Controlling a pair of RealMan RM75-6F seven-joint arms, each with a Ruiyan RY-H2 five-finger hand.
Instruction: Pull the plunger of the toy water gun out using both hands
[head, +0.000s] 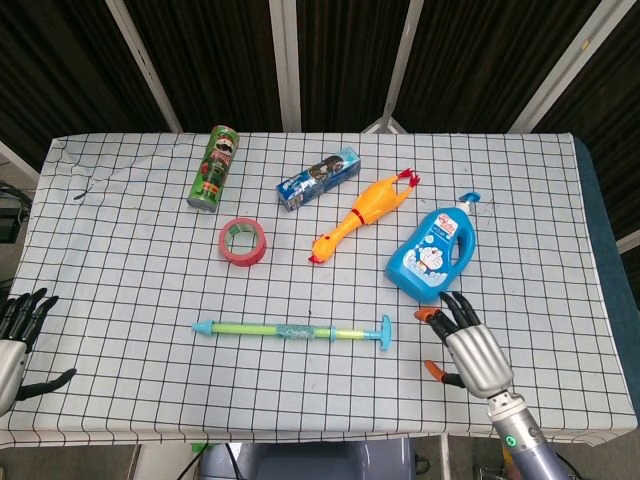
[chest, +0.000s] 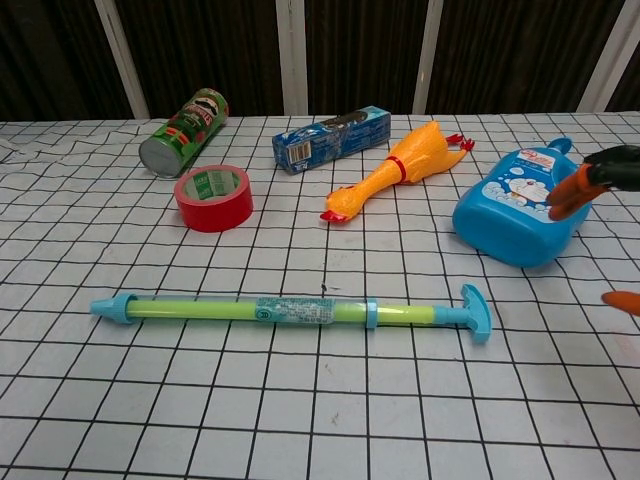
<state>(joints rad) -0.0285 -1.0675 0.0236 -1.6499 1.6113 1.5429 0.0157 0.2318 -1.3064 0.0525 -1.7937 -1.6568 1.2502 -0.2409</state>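
head view count: one toy water gun (head: 292, 330), one chips can (head: 214, 168), one red tape roll (head: 243, 241), one blue snack box (head: 318, 177), one rubber chicken (head: 364, 214), one blue detergent bottle (head: 432, 254), two hands.
head view water gun: lower centre of the frame, lying level, nozzle to the left, plunger handle (head: 385, 332) at its right end.
head view right hand (head: 468, 348): lower right, just right of the plunger handle and apart from it; fingers spread, empty, fingertips near the bottle's lower edge.
head view left hand (head: 14, 343): lower left corner at the table (head: 120, 390) edge, well apart from the nozzle; fingers apart, holding nothing.
head view room: bare checked cloth all around the water gun; other things sit in the upper half.
chest view count: the same six things, plus orange-tipped fingers (chest: 572, 192) at the right edge.
chest view water gun (chest: 290, 311): lower middle of the frame, handle (chest: 476, 312) to the right.
chest view right hand: only fingertips show, in front of the bottle (chest: 515, 215), clear of the handle.
chest view room: open cloth between handle and right edge.
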